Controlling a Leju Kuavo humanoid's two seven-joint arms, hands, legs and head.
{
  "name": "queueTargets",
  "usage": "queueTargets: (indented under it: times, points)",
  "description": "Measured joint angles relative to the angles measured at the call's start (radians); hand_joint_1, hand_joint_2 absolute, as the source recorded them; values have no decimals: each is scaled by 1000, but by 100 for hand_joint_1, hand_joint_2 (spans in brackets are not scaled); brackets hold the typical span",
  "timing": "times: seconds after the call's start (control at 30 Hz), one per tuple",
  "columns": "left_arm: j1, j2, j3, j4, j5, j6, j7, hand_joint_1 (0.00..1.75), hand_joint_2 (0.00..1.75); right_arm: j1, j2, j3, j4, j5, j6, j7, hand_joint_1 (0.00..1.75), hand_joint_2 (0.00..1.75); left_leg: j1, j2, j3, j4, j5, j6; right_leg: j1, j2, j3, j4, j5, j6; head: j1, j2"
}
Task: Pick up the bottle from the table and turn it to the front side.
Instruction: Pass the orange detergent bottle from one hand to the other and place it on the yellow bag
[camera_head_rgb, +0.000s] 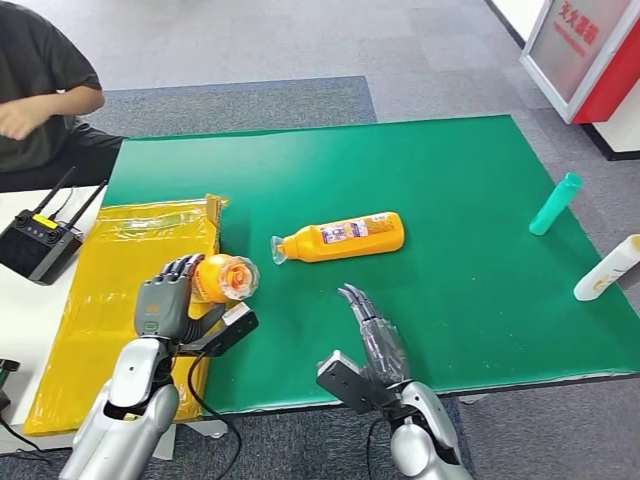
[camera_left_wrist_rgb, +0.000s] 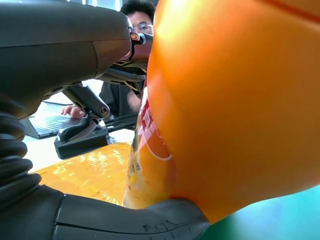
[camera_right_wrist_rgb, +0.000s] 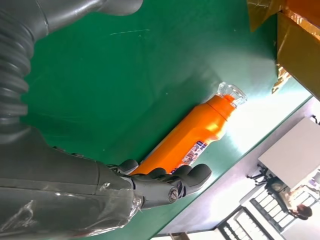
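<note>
**Left hand holds one orange bottle; a second lies on the green mat**

Head view: the left hand (camera_head_rgb: 167, 297) is raised over the near left part of the table, at the edge where the yellow plastic sheet (camera_head_rgb: 113, 290) meets the green mat (camera_head_rgb: 453, 200). Its fingers are wrapped around an orange bottle (camera_head_rgb: 220, 277), held clear of the surface with the clear-capped end pointing toward the mat's middle. Left wrist view: the held bottle's orange body (camera_left_wrist_rgb: 234, 100) is pressed against the thumb, a red-and-white label partly visible; the label text cannot be read.

A second orange bottle (camera_head_rgb: 343, 237) lies on its side near the mat's centre, clear cap toward the left, printed label facing up. The right hand (camera_head_rgb: 375, 335) hovers over the near edge of the mat, short of that bottle, fingers spread and extended, holding nothing. Right wrist view: the fingers (camera_right_wrist_rgb: 177, 180) are stretched out toward the lying bottle (camera_right_wrist_rgb: 192, 140), not touching it.

At the right edge of the mat stand a teal bottle (camera_head_rgb: 555, 203) and a white bottle (camera_head_rgb: 607, 269), well apart from both hands. A black controller with antennas (camera_head_rgb: 41, 240) sits on the white surface to the left. A seated person's arm (camera_head_rgb: 45, 105) is at the far left corner.
</note>
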Motion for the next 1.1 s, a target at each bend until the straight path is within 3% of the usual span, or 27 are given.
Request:
queueTargets:
  times: [0.4, 0.67, 0.87, 1.03, 1.1]
  points:
    - [44, 18, 29, -70, 8, -11, -1, 175, 175, 16, 0, -13, -8, 3, -1, 1, 0, 175, 1, 0, 0, 0, 1, -1, 1, 0, 0, 0, 1, 0, 0, 0]
    - [129, 48, 94, -237, 31, 10, 2, 175, 175, 44, 0, -27, -34, 3, -3, 3, 0, 175, 1, 0, -6, 0, 1, 0, 1, 0, -5, 0, 1, 0, 0, 0]
    - [147, 67, 130, -348, 32, 21, -1, 175, 175, 52, 0, -32, -44, 3, -4, 3, 0, 175, 1, 0, -9, 0, 1, 0, 0, 0, -8, 0, 0, 0, 0, 0]
    - [135, 83, 138, -376, 53, -48, -20, 157, 175, 52, 0, -34, -44, 3, -4, -2, 0, 175, 1, 0, -10, 0, 1, 0, 0, 0, -9, 0, 0, 0, 0, 0]
    - [124, 94, 137, -373, 64, -93, -29, 158, 175, 52, 0, -34, -44, 2, -4, -5, 0, 175, 1, 0, -10, 0, 1, 0, 0, 0, -10, 0, 1, 0, 0, 0]
